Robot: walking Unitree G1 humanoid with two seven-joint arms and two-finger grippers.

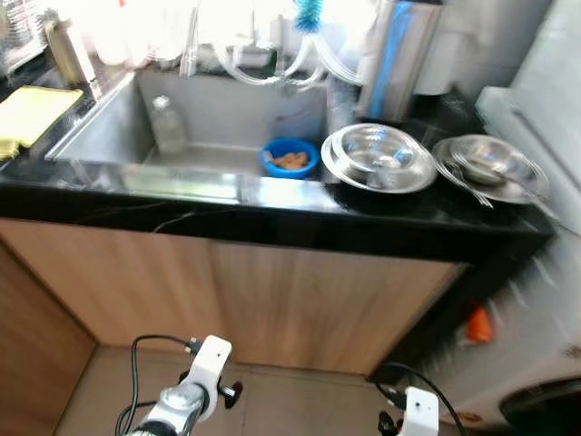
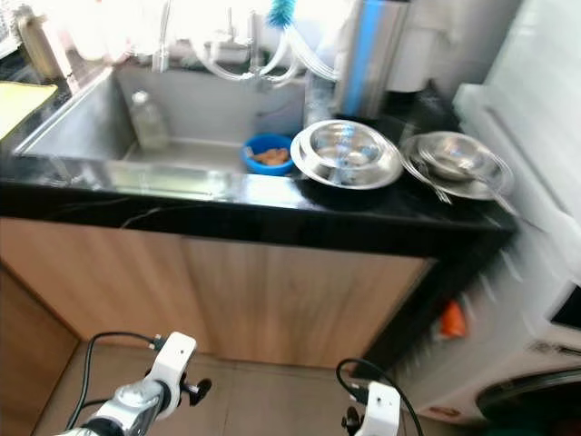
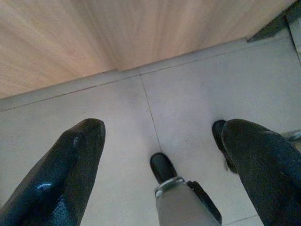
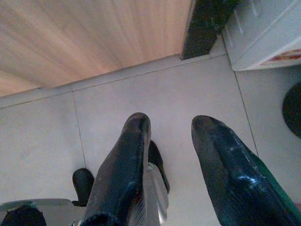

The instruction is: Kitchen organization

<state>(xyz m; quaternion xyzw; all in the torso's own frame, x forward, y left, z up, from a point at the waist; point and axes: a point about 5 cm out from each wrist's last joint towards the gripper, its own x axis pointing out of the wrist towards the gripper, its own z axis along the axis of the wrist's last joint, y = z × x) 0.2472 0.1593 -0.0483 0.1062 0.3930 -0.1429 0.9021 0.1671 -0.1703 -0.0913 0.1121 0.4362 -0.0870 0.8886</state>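
I see steel plates [image 1: 379, 159] at the desk's [image 1: 272, 204] right end beside the sink [image 1: 209, 118]. Left pincer [image 3: 160, 155] and right pincer [image 4: 171, 141] hang open, empty. Risk: spoons [image 1: 472, 186] overhanging a plate's rim could slip off if nudged.

I read a glossy black counter [image 1: 300, 218] over pale wood-grain cabinet fronts [image 1: 272, 300]. Steel-grey sink [image 1: 109, 127]; inside, a blue bowl [image 1: 290, 157] with orange-tan contents and a clear bottle [image 1: 167, 125]. Silver bowls [image 1: 379, 156] and plates [image 1: 490, 167] toward the counter's right end. Yellow cloth [image 1: 32, 111] at its left edge. Blue brush [image 1: 310, 13] by the back edge. Floor tiles [image 3: 197, 94] light grey.
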